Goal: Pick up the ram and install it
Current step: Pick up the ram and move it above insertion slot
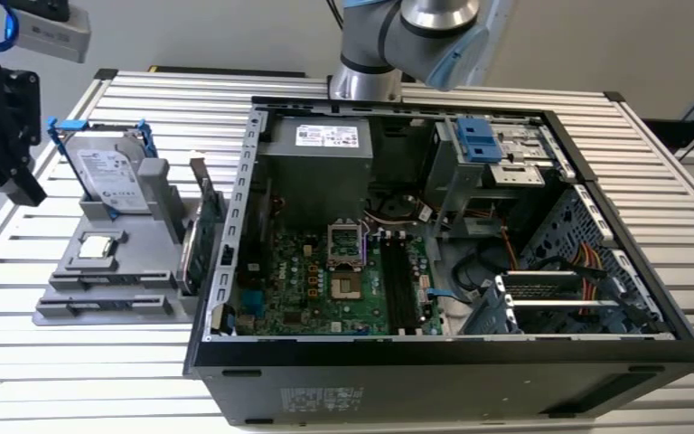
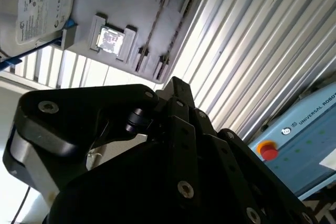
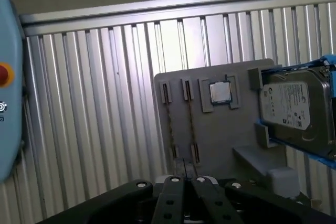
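Observation:
Two slim green ram sticks (image 1: 209, 231) stand on edge in slots of a grey holder (image 1: 112, 289), beside the open computer case (image 1: 444, 362). Both wrist views show the sticks edge-on (image 3: 170, 124) (image 2: 152, 30) as thin lines in the holder (image 3: 220, 135). My gripper (image 1: 22, 185) hangs high at the exterior view's left, above and to the left of the holder, well away from the ram. Its fingers (image 3: 176, 187) are shut with nothing between them, also in the second wrist view (image 2: 176, 83). Long black motherboard slots (image 1: 401, 289) lie inside the case.
On the holder stand a silver hard drive in a blue frame (image 1: 112, 176) (image 3: 296, 111) and a small square processor chip (image 1: 100, 246) (image 3: 220, 93) (image 2: 110, 40). The ribbed metal table (image 1: 82, 380) carries everything. A blue pendant with a red button (image 2: 294, 145) lies nearby.

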Tool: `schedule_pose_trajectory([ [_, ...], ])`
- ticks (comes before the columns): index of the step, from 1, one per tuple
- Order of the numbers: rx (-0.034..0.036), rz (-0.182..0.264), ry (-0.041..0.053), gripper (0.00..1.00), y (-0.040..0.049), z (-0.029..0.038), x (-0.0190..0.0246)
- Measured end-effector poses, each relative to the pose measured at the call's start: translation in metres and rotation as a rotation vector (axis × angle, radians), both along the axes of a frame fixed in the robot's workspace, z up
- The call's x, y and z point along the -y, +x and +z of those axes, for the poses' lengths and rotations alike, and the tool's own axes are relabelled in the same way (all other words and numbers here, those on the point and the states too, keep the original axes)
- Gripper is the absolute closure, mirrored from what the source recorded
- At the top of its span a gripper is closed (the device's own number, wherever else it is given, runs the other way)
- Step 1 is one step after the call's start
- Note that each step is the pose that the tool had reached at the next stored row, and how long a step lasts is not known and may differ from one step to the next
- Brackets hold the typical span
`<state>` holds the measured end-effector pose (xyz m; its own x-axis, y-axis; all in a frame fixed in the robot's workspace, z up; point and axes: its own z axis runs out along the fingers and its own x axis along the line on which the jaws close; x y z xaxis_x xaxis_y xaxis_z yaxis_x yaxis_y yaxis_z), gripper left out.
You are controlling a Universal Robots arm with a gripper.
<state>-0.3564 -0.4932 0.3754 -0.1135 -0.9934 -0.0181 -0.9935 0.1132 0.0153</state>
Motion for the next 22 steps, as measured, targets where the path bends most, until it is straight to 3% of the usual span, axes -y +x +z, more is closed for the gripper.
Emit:
schedule_pose_trajectory([
  [6,0.0002,0.083,0.0000,1.00,0.0000,-0.0002,0.0000],
  [12,0.0002,0.130,0.0000,1.00,0.0000,-0.0003,0.0000],
  [22,0.0002,0.140,0.0000,1.00,0.0000,-0.0003,0.0000],
])
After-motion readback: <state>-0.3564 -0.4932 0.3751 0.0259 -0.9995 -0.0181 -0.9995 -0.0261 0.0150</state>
